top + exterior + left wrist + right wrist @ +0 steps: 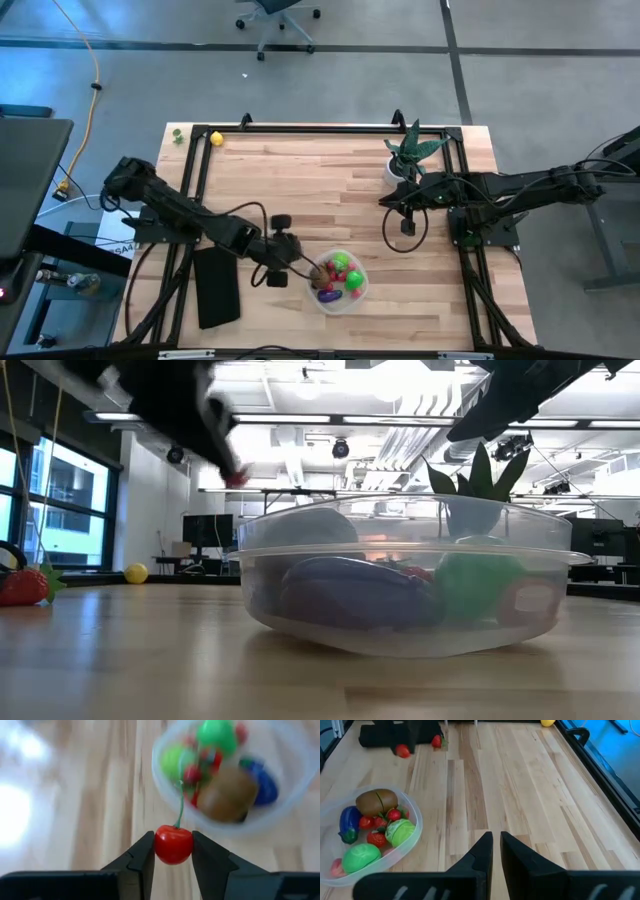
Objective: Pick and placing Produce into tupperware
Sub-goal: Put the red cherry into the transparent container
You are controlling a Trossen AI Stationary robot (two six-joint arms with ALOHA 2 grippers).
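Clamped between the left claw's (173,851) fingers, a red cherry (173,844) hangs above the wooden surface (300,180) just beside the tupperware (358,290), which holds green, red, purple and brown produce (376,827). Across the surface, near the potted plant (410,152), the right claw (495,840) hovers closed and empty. Some letters can be read on the white sheet at the table's left edge.

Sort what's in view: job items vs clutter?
Job:
- cherry, clamped in left tool
- tupperware with produce already inside: brown piece, green pieces, purple piece
- strawberry loose on the table
- yellow piece at the far edge

Clutter:
- potted plant
- flat black rectangle
- right tool, idle and shut near the plant
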